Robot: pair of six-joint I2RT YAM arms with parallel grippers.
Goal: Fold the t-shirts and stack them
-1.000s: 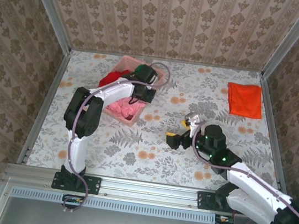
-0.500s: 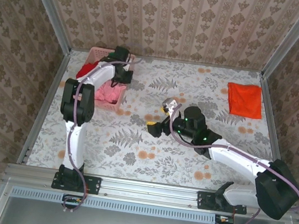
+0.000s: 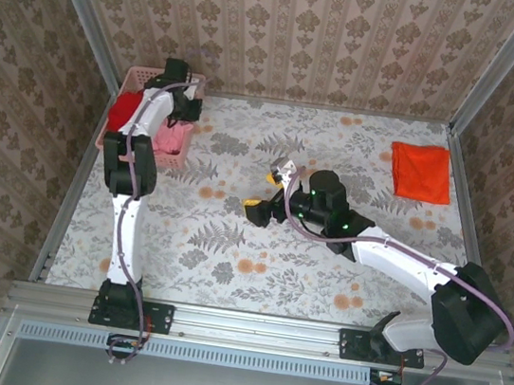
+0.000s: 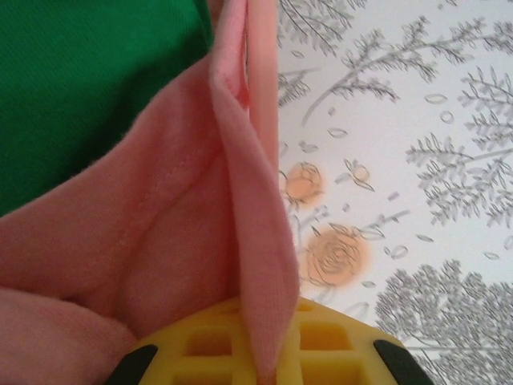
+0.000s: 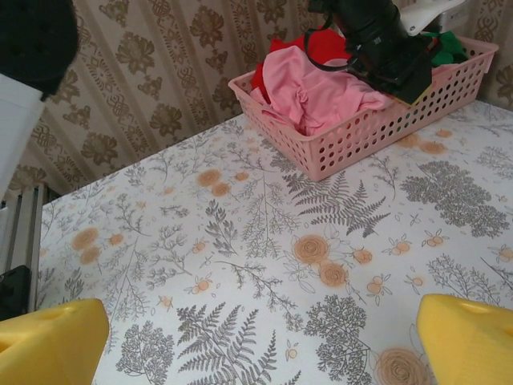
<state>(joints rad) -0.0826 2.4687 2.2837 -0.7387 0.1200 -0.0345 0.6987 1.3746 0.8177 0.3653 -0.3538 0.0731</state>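
The basket (image 5: 365, 136), a pink plastic lattice tray, stands on the bench (image 3: 229, 256) in the far left corner and serves as the reference point. The left claw (image 4: 268, 357) sits at the basket's right rim, clenched on a fold of the light pink t-shirt (image 4: 160, 241). The fold runs down between the two yellow pads, which are drawn together. The rim passes behind this fold, and it cannot be determined whether the basket wall is also pinched. The remainder of the light pink t-shirt lies bunched inside the basket. The green t-shirt (image 4: 80, 80) lies in the basket just beside the pink fold, and the red t-shirt (image 3: 122, 114) lies at the basket's left side. The orange t-shirt (image 3: 421, 171), folded square, lies flat on the bench well apart from the basket, far to its right. The right claw (image 3: 271, 193) hovers over bare bench to the right of the basket, clear of it, released, with its yellow fingers (image 5: 48, 341) spread wide and nothing between them.
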